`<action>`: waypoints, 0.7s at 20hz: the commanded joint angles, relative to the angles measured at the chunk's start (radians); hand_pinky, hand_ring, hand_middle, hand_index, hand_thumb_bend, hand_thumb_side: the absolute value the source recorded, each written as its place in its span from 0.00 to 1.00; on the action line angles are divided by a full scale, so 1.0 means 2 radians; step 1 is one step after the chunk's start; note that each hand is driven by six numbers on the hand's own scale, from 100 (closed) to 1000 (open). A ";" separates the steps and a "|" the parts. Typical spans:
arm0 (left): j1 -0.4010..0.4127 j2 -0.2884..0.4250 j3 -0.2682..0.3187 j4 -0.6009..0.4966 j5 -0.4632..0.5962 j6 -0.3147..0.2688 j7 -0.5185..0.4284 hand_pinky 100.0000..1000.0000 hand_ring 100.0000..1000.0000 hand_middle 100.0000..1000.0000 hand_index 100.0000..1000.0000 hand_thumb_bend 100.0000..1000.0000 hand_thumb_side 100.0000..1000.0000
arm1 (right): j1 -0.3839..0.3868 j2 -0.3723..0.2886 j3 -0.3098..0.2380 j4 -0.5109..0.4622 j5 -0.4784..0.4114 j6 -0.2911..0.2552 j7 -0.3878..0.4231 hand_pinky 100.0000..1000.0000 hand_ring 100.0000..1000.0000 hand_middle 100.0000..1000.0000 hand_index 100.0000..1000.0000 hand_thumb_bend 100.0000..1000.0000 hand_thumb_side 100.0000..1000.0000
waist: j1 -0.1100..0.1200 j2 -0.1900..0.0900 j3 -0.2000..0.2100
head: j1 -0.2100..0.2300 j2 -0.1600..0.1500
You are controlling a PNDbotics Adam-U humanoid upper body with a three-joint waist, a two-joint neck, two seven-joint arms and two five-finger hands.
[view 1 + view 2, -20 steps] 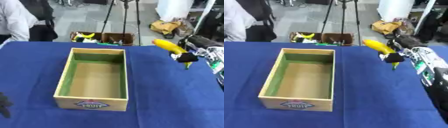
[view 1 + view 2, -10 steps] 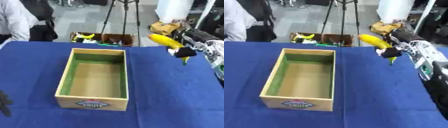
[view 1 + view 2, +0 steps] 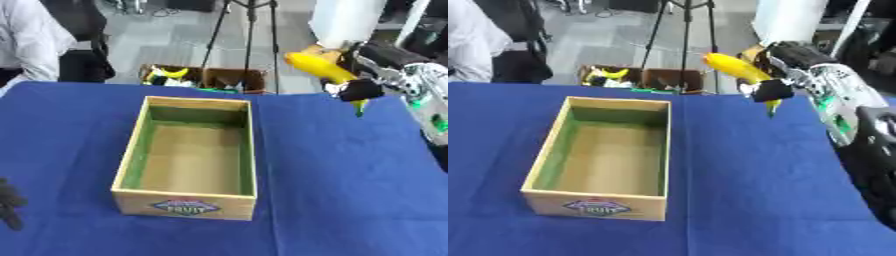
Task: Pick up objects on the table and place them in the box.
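The right hand (image 3: 773, 90) is seen raised above the far right part of the desk (image 3: 350, 165), its fingers curled round a yellow banana (image 3: 739, 70). The banana is held clear of the desk, tilted, with its upper end toward the left and its greenish tip pointing down below the hand. It is carried in the air to the right of the box (image 3: 191, 155), past the box's far right corner and not over the opening. The box is an open, wooden-sided rectangle resting on the blue cloth of the desk, with a green lining seen on its inner walls and a plain brown floor; nothing is seen inside it. A printed oval label in blue, red and white is carried on the near outer wall of the box, and its writing reads FRUIT. The left hand (image 3: 9, 200) is shown only as a dark shape at the lower left edge of the left eye view, held still above the desk; whether its fingers are spread or curled cannot be told. Beyond the far edge of the desk, a low crate on the floor (image 3: 201, 77) is seen holding yellow and green items, and tripod legs (image 3: 249, 30) are seen standing behind it.
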State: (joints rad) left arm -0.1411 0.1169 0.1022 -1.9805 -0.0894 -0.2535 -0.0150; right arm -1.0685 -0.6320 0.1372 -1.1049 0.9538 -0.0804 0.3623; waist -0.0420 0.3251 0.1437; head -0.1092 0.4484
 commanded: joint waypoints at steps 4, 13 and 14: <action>-0.002 0.013 0.001 -0.010 0.001 0.003 0.000 0.25 0.46 0.49 0.65 0.00 0.96 | -0.026 0.003 0.003 -0.013 -0.004 -0.005 0.004 0.18 0.54 0.49 0.62 0.02 0.67 | -0.002 -0.014 0.002 | -0.001 0.003; -0.002 0.014 0.000 -0.010 0.003 0.005 0.000 0.25 0.46 0.49 0.65 0.00 0.96 | -0.050 0.034 0.008 -0.013 -0.005 -0.009 0.011 0.18 0.53 0.48 0.62 0.04 0.67 | -0.005 -0.018 0.007 | -0.002 0.005; -0.002 0.014 0.000 -0.010 0.003 0.005 0.000 0.25 0.46 0.49 0.65 0.00 0.96 | -0.052 0.038 0.008 -0.012 -0.005 -0.009 0.012 0.18 0.53 0.48 0.62 0.05 0.67 | -0.006 -0.018 0.008 | -0.003 0.005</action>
State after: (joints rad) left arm -0.1411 0.1241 0.1020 -1.9805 -0.0867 -0.2459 -0.0153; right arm -1.1446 -0.5472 0.1572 -1.1074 0.9487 -0.0988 0.3833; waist -0.0576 0.3130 0.1603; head -0.1127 0.4565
